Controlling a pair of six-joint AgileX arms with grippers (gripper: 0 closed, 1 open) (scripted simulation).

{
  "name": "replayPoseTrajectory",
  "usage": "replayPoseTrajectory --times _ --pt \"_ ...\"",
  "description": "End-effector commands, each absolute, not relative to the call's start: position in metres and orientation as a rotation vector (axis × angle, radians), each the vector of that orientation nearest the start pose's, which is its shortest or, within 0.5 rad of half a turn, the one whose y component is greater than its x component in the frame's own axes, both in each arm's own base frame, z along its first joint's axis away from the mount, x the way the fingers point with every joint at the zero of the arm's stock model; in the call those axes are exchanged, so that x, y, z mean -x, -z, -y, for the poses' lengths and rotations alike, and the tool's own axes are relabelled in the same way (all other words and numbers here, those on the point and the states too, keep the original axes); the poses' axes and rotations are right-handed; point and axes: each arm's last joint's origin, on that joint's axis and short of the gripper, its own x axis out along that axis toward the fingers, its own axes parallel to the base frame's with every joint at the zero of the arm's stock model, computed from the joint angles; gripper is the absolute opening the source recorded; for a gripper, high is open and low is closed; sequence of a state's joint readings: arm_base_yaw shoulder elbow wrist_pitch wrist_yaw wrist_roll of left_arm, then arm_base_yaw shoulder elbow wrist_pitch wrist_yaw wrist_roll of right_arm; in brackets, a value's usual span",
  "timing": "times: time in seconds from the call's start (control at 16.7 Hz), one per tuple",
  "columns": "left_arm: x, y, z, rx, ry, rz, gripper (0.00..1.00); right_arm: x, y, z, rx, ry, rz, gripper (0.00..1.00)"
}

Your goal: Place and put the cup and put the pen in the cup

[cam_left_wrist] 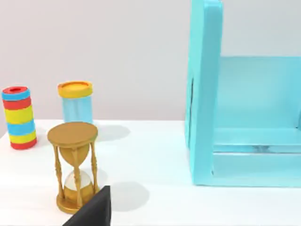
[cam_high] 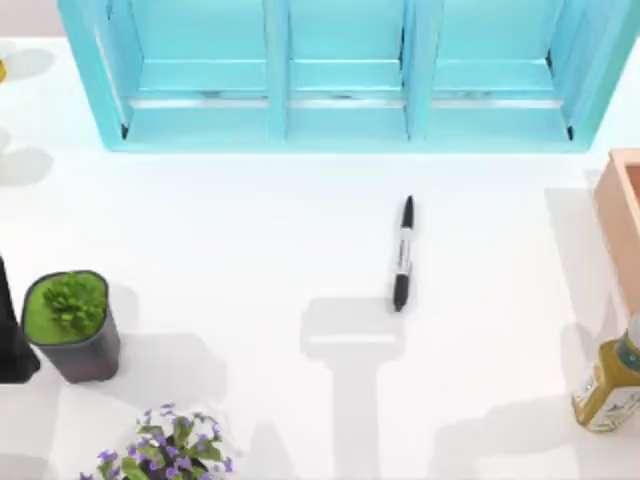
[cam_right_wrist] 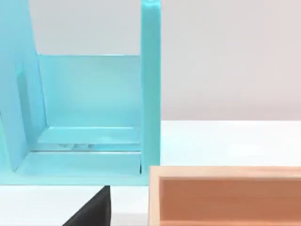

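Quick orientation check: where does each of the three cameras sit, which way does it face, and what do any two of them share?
Top view: above the table, looking down on the pen, potted plant and teal shelf; a dark arm part sits at the left edge.
Left wrist view: low, facing an hourglass and the shelf's end; a dark gripper part at the bottom.
Right wrist view: low, facing the shelf and a wooden box.
All three share the shelf.

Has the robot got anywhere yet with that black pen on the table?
Nothing looks done so far. The pen lies flat on the white table, in front of the blue shelf, with nothing gripping it. The left arm sits at the table's left edge beside the potted plant. Setting out the cup and putting the pen in it are both left.
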State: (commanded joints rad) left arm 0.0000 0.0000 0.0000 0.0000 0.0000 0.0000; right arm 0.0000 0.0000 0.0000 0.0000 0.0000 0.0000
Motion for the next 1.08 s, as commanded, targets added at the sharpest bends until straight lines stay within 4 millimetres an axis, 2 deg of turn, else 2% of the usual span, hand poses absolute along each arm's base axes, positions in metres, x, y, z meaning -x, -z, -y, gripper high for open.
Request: replayPoseTrajectory --times 0.18,0.3,0.48,0.6,0.84,1.08 --pt "-0.106 -0.160 0.001 0.000 0.000 0.000 1.00 -0.106 -0.162 0.002 0.003 0.003 -0.010 1.00" --pt "-0.106 -0.160 0.001 0.000 0.000 0.000 1.00 -0.106 -0.171 0.003 0.017 0.017 -0.057 1.00" --pt "-0.106 -0.160 0.001 0.000 0.000 0.000 1.00 -0.110 -0.198 0.007 0.050 0.049 -0.191 1.00" --pt "-0.106 -0.160 0.001 0.000 0.000 0.000 1.00 -0.120 -0.222 0.011 0.074 0.072 -0.324 1.00" --pt "-0.106 -0.160 0.001 0.000 0.000 0.000 1.00 -0.165 -0.258 0.027 0.100 0.101 -0.694 1.00" --pt "-0.106 -0.160 0.001 0.000 0.000 0.000 1.00 -0.222 -0.269 0.055 0.086 0.094 -1.067 1.00"
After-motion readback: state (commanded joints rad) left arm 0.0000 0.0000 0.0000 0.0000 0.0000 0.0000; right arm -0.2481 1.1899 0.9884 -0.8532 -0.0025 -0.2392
